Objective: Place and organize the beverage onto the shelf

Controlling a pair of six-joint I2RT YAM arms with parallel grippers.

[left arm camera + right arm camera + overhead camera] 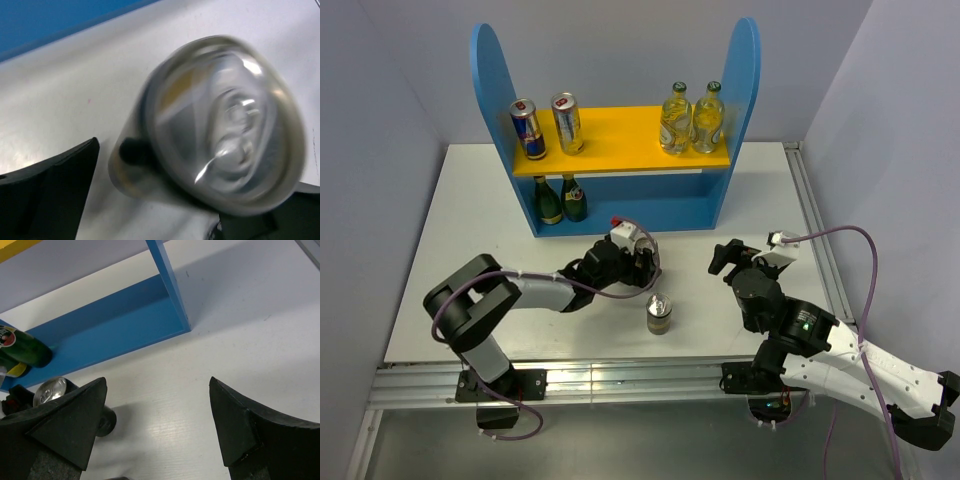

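Silver-topped can (225,130) sits between the spread left fingers (50,195).

Readable text: none | blue-and-silver can (528,130) — print too small | green bottle (27,351) — label blurred, cut off

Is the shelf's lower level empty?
No, the top view shows two green bottles standing at the left end of the blue lower level of the shelf.
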